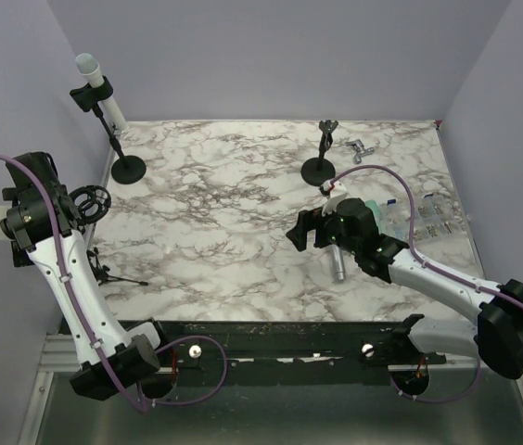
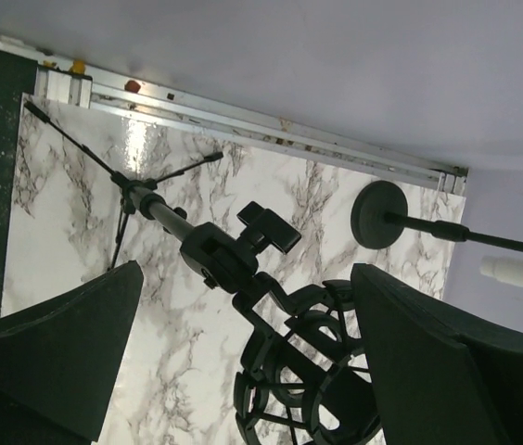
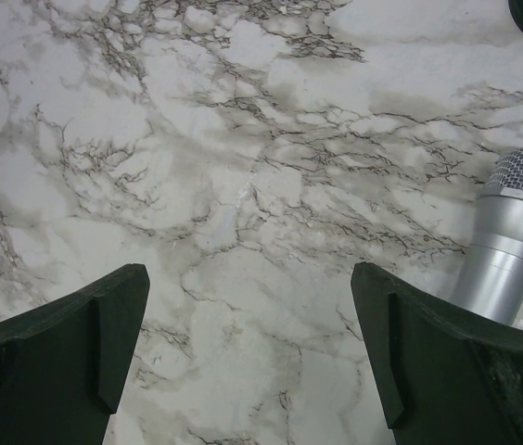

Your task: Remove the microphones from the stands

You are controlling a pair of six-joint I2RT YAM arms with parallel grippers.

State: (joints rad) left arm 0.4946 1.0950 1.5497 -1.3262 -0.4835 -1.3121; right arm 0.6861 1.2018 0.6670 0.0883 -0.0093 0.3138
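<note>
The table is slick marble. The left gripper gapes wide and empty, with a shock mount just ahead of it; a sideways swing could topple that. The right gripper is also spread and empty. The mic lies flat on the table beside it, off the stand, and a nudge might roll it.

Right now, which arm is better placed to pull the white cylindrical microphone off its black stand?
Probably left. The open left gripper sits nearer the white cylindrical microphone, which shows in its wrist view; the open right gripper hovers beside a silver microphone.
</note>
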